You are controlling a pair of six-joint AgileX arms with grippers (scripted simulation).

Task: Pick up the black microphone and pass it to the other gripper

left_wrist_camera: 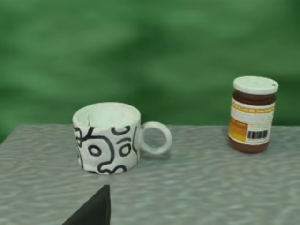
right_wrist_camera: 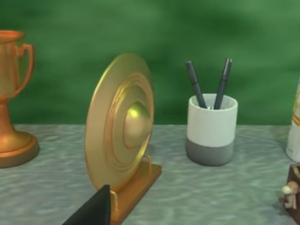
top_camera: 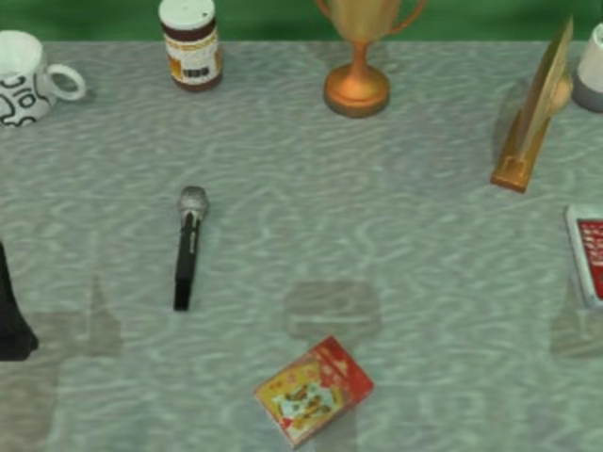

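Observation:
The black microphone [top_camera: 187,247] lies flat on the table left of centre, its silver mesh head pointing toward the far edge. My left gripper [top_camera: 13,325] sits at the table's left edge, well left of the microphone and apart from it. Only one black finger [left_wrist_camera: 96,208] shows in the left wrist view, with bare table beside it and nothing held. The other gripper, my right one, is outside the top view. The right wrist view shows just one finger [right_wrist_camera: 96,208] of it, in front of a gold plate and holding nothing. Neither wrist view shows the microphone.
Along the far edge stand a patterned white mug [top_camera: 24,75], a brown jar [top_camera: 191,44], a gold trophy [top_camera: 358,61], a gold plate on a stand [top_camera: 532,108] and a pen cup [top_camera: 594,66]. A red card box [top_camera: 314,389] lies near the front. A red-and-white object [top_camera: 589,250] lies at the right edge.

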